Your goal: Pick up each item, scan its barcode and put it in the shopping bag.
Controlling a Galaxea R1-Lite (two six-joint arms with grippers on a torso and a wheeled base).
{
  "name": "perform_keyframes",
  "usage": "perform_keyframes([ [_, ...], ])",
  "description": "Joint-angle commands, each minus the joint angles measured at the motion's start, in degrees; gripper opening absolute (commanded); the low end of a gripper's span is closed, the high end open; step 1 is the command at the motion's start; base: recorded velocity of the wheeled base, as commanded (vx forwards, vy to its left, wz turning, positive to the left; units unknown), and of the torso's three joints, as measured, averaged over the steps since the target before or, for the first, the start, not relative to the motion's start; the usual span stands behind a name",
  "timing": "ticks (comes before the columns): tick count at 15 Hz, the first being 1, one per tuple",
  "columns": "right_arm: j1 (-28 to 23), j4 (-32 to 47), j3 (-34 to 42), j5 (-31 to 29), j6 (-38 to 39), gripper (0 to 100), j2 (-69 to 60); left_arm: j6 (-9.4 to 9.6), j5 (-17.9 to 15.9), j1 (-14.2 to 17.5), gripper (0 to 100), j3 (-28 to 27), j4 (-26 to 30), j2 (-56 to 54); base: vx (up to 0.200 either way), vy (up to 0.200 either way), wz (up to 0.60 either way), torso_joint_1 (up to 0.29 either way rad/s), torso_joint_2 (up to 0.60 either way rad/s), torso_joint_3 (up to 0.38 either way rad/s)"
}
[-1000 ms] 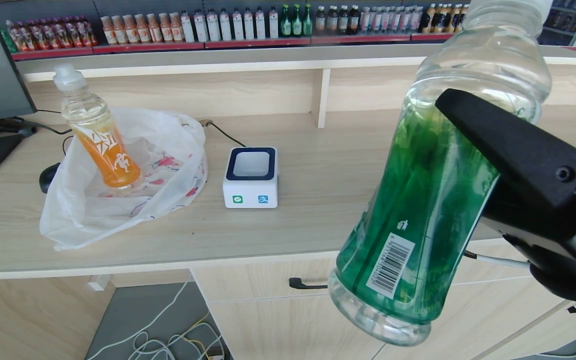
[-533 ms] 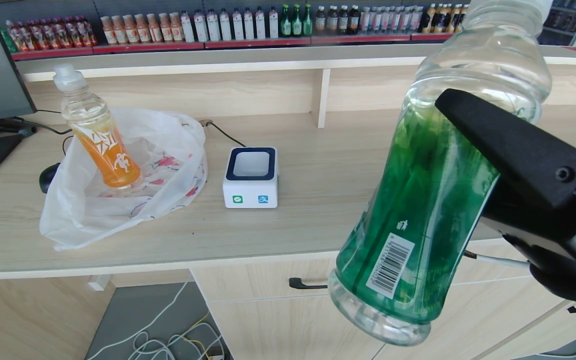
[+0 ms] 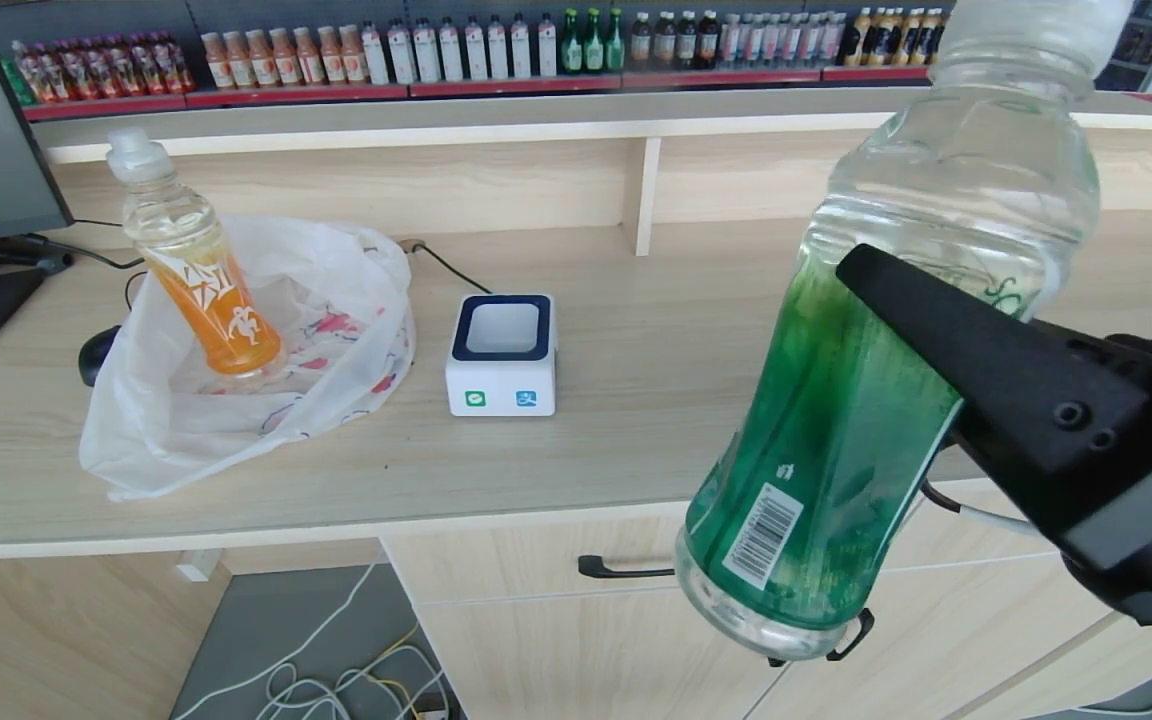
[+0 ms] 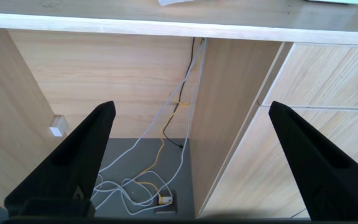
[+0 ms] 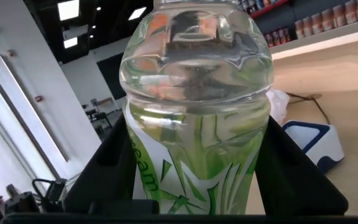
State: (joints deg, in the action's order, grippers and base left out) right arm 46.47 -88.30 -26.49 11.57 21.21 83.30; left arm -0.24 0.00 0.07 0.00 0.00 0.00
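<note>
gripping the green bottle (image 3: 836,470) across its middle, the right gripper (image 5: 197,186) has its jaws clenched on the label. the bottle hangs tilted in the right half of the head view, cap toward the upper right and base toward the lower middle, out in front of the counter (image 3: 636,440). its barcode (image 3: 762,522) sits low on the label and faces the camera, not the scanner (image 3: 501,352), which rests at the centre of the frame, well apart. at the left, the shopping bag (image 3: 236,430) lies open on the counter with an orange bottle (image 3: 198,270) leaning in it, so one item looks finished. the green bottle is lifted but, as i judge it, not yet scanned. presenting the barcode to the scanner's window and then bagging it remain. the left gripper (image 4: 191,155) is spread wide with nothing in it, held above the counter's level, out in front of it.
</note>
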Motion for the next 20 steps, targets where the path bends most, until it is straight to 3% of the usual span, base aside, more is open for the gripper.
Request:
perform_keyframes([
  [1,-0.4,2.7,0.2,-1.3,-3.4,0,-0.1,-0.02,0.0,0.0,100,0.0,0.0,0.0,0.000,0.000,0.00,0.000,0.00,0.000],
  [5,-1.6,8.6,-4.9,-9.8,-10.9,0,-0.2,-0.02,0.0,0.0,100,0.0,0.0,0.0,0.000,0.000,0.00,0.000,0.00,0.000],
  [7,-1.0,10.2,-5.5,-19.3,-19.5,0,-0.2,-0.02,0.0,0.0,100,0.0,0.0,0.0,0.000,0.000,0.00,0.000,0.00,0.000],
  [9,-0.9,10.1,-5.2,-19.7,-24.6,0,-0.7,-0.02,0.0,0.0,100,0.0,0.0,0.0,0.000,0.000,0.00,0.000,0.00,0.000],
  [12,-1.0,6.8,-3.5,-23.7,-23.9,0,-0.9,-0.02,0.0,0.0,100,0.0,0.0,0.0,0.000,0.000,0.00,0.000,0.00,0.000],
  [16,-1.6,6.6,2.6,-24.2,-23.5,0,-5.3,-0.02,0.0,0.0,100,0.0,0.0,0.0,0.000,0.000,0.00,0.000,0.00,0.000],
  [20,-4.1,6.0,0.6,-24.2,-24.8,0,-3.8,0.07,0.0,0.0,100,0.0,0.0,0.0,0.000,0.000,0.00,0.000,0.00,0.000],
])
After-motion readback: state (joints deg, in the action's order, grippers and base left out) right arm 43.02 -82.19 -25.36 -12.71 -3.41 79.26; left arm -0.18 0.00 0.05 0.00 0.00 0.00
